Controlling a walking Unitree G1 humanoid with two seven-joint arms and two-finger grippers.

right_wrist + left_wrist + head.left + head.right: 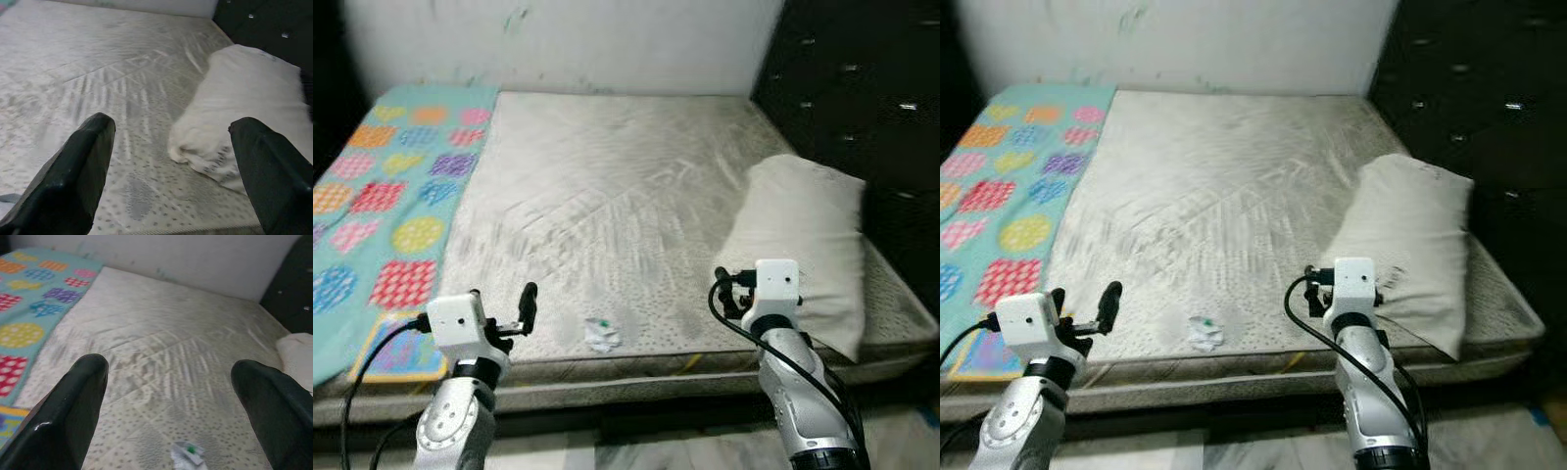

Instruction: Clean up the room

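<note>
A small crumpled white wrapper with a green spot (pixel 602 334) lies on the bare grey mattress (pixel 607 186) close to its front edge. My left gripper (pixel 505 302) hovers at that edge, left of the wrapper, fingers open and empty. In the left wrist view the wrapper (pixel 188 453) lies just ahead, between the open fingers and towards the right one (pixel 274 411). My right gripper (pixel 734 284) is raised at the front right, open and empty, with a white pillow (pixel 808 250) right beside it. The pillow (pixel 244 112) lies ahead in the right wrist view.
A turquoise blanket with coloured patches (pixel 386 196) covers the bed's left strip. A white wall (pixel 558 39) stands behind the bed and a dark tufted panel (pixel 862 88) runs along its right side. Pale floor (pixel 656 452) shows below the front edge.
</note>
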